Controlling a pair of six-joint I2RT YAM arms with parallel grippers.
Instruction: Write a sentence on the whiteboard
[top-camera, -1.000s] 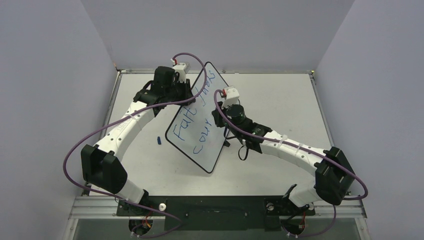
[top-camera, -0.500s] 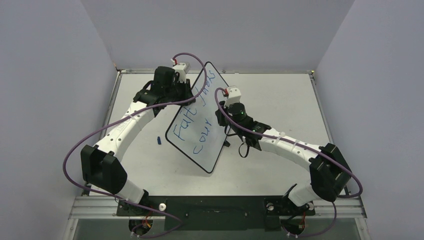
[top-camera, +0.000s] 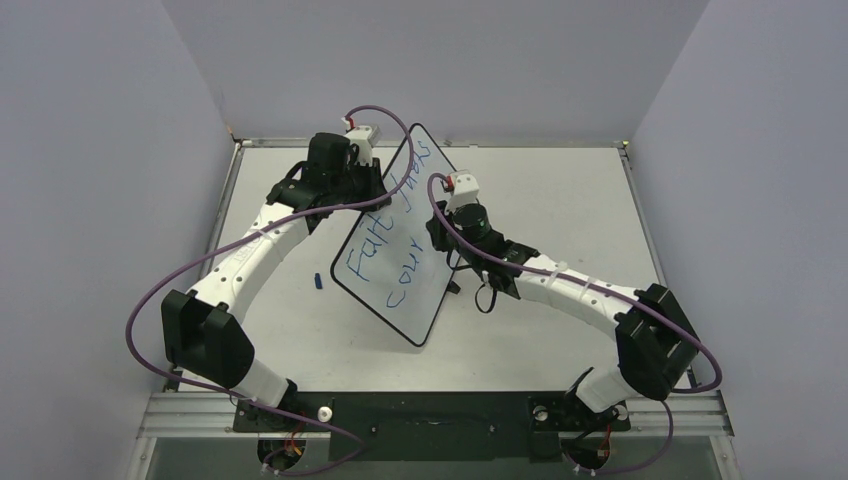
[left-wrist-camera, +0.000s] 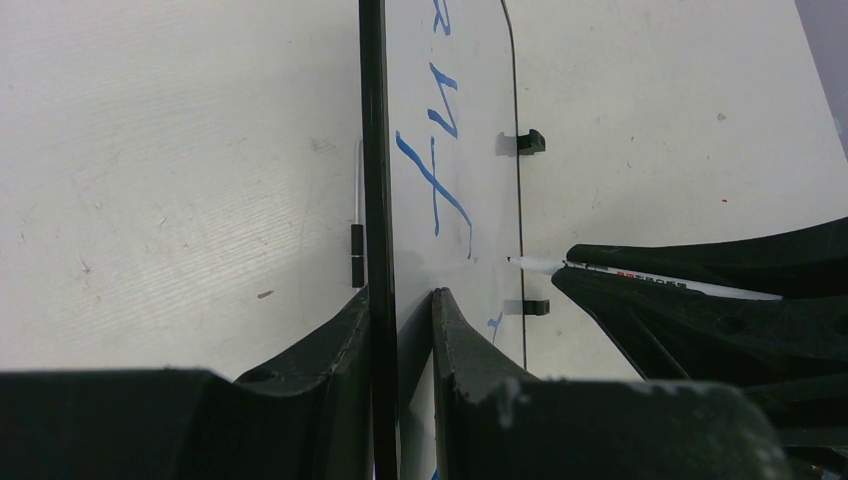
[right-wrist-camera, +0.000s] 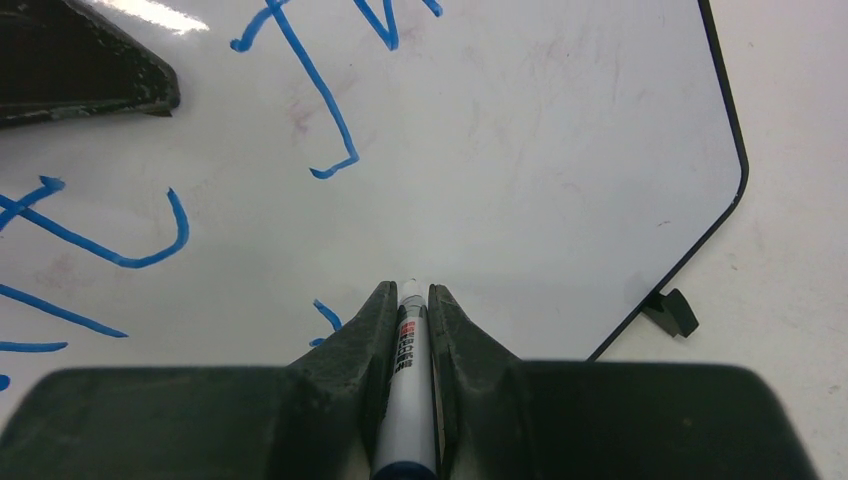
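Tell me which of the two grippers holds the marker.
The right gripper: the marker is pinched between its fingers, tip pointing at the whiteboard. The left gripper instead clamps the whiteboard's black-framed edge and holds no marker.

Handwritten in blue across the whiteboard, as the sentence in two slanted lines in the top view: toward the whiteboard's far edge roughly "Fait" and then a word like "fuels", and below that, closer to its near corner, "cour" — all loosely formed and legible only approximately. From the wrist views, on the same whiteboard, just pieces of blue strokes, not readable as letters. Printed along the white barrel of the marker pointing at the whiteboard — a red label with tiny dark characters, too small to make out.
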